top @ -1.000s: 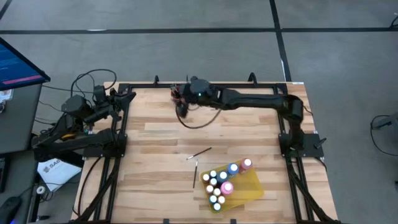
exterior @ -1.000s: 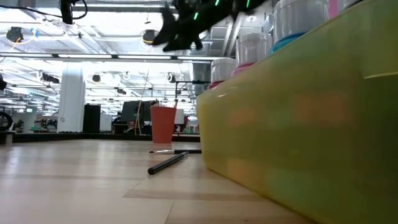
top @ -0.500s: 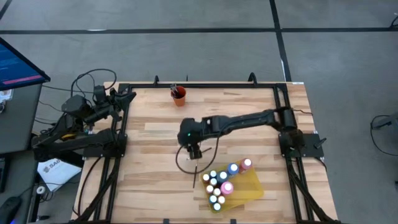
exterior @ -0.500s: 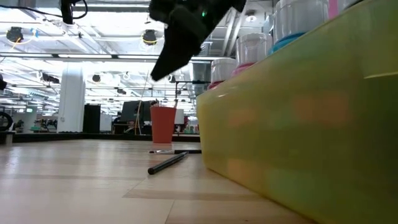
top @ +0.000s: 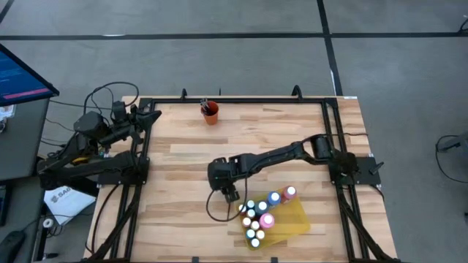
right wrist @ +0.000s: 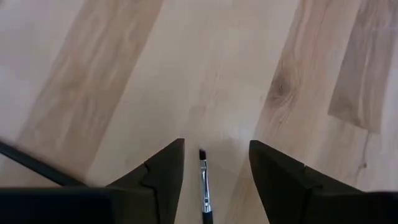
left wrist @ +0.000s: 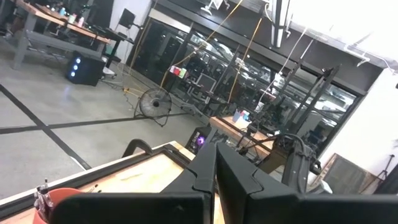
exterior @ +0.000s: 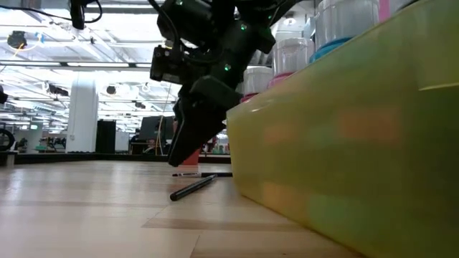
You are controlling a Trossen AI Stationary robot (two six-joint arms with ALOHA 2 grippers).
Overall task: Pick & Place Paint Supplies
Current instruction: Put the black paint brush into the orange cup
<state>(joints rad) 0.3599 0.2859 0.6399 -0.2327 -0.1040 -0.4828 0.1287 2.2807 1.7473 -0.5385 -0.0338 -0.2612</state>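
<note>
Table: pale wood table [top: 183, 157].
Right claw [right wrist: 214, 180]: fingers apart, astride the paintbrush [right wrist: 203, 180], shaft parallel to them.
Left claw [left wrist: 216, 180]: pressed together, parked far off.

Overhead view of the wooden table [top: 183, 153]. The right arm reaches from its base at the right edge across to the middle of the table, its right gripper [top: 230, 193] pointing down just left of the yellow tray [top: 296, 219]. The tray, near the front edge, holds a cluster of white-capped paint bottles [top: 259, 215]. A small orange cup [top: 211, 113] stands at the far edge. The left arm is folded at the table's left side, with the left gripper [top: 150, 115] by the far left corner.
</note>
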